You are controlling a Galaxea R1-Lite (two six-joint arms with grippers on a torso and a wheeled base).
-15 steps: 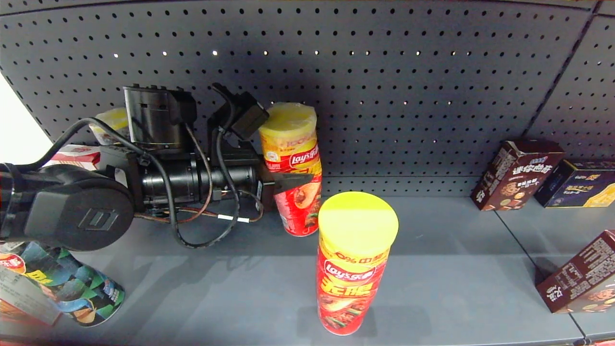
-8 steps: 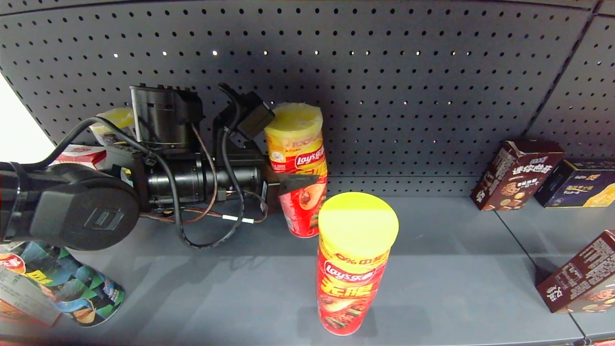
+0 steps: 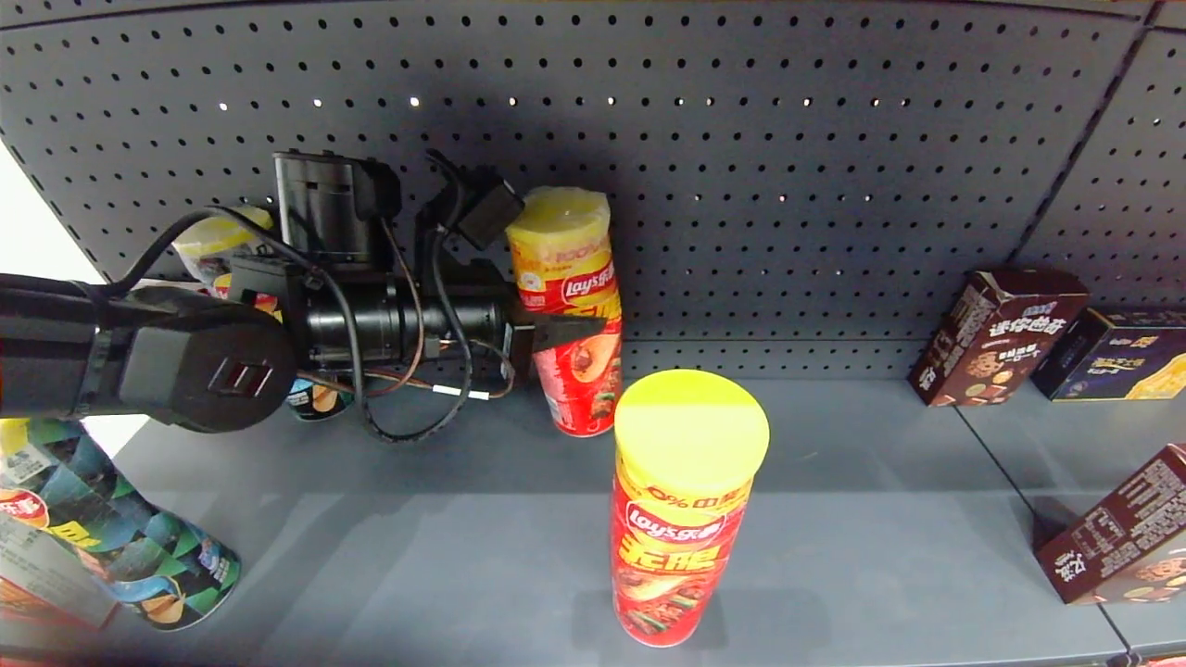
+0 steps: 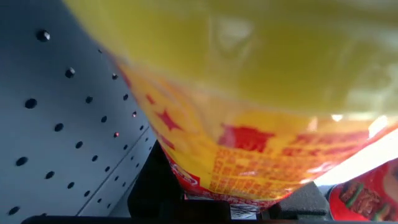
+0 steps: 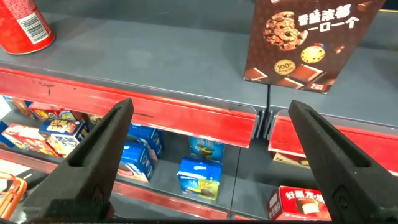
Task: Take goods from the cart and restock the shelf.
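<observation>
My left gripper (image 3: pixel 567 326) is shut on a red chip can with a yellow lid (image 3: pixel 563 278), gripping it around the middle. The can stands nearly upright, close to the pegboard back wall (image 3: pixel 741 139) of the grey shelf (image 3: pixel 463 537). In the left wrist view the can (image 4: pixel 261 118) looms very close, with the dark fingers (image 4: pixel 158 186) below it. A second, identical can (image 3: pixel 686 505) stands upright nearer the front of the shelf. My right gripper (image 5: pixel 214 162) is open and holds nothing, out in front of the red shelf rail (image 5: pixel 186 115).
Brown snack boxes (image 3: pixel 996 333) stand at the right, one near the front edge (image 3: pixel 1116 528). A colourful can (image 3: pixel 139 547) stands at the front left, and another yellow-lidded can (image 3: pixel 215 248) is behind my left arm. Blue and red boxes (image 5: pixel 199 174) stand on the lower shelf.
My left arm has carried the held can farther back toward the pegboard. The front can and the boxes have not moved.
</observation>
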